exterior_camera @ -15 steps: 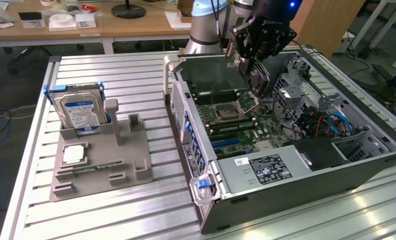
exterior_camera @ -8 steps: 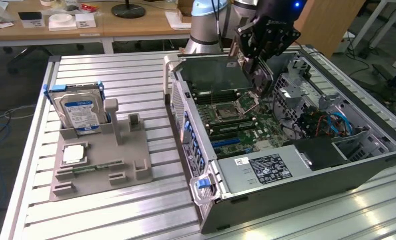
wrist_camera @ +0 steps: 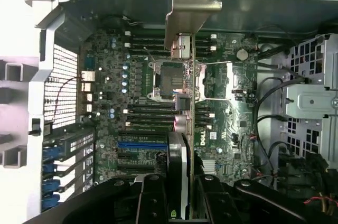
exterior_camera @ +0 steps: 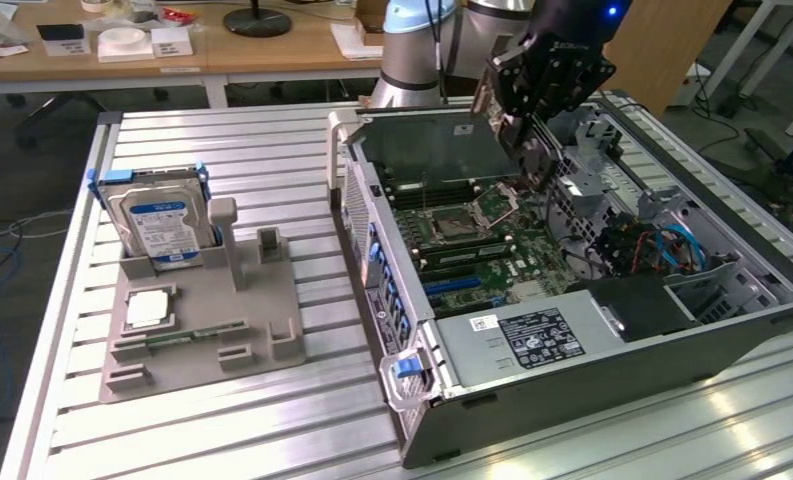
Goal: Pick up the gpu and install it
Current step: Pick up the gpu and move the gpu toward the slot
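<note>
Slotted metal bench [exterior_camera: 236,420] carrying an open computer case [exterior_camera: 716,340], with a grey holder [exterior_camera: 256,315] and a hard drive [exterior_camera: 163,225] towards the exterior view's left. The graphics card [exterior_camera: 436,150] is held in the tool [exterior_camera: 536,120], which is clamped narrowly on its thin body. It hangs above the circuit board [exterior_camera: 476,250] and is not seated. In the wrist view the card [wrist_camera: 182,160] is seen edge-on between the fingers [wrist_camera: 153,203], with its silver bracket [wrist_camera: 190,7] at the far end near the case wall.

Several risks are judged likely. The bracket could catch on the case wall if the card is lowered off-line. The contact edge could miss the blue slot [wrist_camera: 140,143] and be pressed against the board if the card sits tilted in the grip. The processor socket [wrist_camera: 171,78] directly beneath could be struck. Cables [exterior_camera: 663,250] lie to one side.
</note>
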Available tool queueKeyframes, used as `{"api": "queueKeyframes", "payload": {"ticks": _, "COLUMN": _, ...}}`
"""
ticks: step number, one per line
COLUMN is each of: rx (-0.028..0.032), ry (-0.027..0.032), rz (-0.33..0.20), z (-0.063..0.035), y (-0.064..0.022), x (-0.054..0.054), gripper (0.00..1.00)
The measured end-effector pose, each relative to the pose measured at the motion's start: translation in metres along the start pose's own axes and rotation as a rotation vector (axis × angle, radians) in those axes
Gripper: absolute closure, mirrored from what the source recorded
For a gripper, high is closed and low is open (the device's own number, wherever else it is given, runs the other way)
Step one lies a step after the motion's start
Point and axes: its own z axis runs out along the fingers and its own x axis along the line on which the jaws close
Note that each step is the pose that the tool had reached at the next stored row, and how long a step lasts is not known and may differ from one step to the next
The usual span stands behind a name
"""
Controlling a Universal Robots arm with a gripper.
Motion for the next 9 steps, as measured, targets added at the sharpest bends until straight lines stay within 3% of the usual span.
{"api": "queueKeyframes", "payload": {"ticks": 4, "rx": 0.0000, "ry": -0.0013, "rz": 0.000, "z": 0.0004, "y": -0.0001, "x": -0.0073, "gripper": 0.72}}
{"api": "queueKeyframes", "payload": {"ticks": 9, "rx": 0.0001, "ry": -0.0014, "rz": 0.000, "z": 0.0004, "y": -0.0002, "x": -0.0074, "gripper": 0.72}}
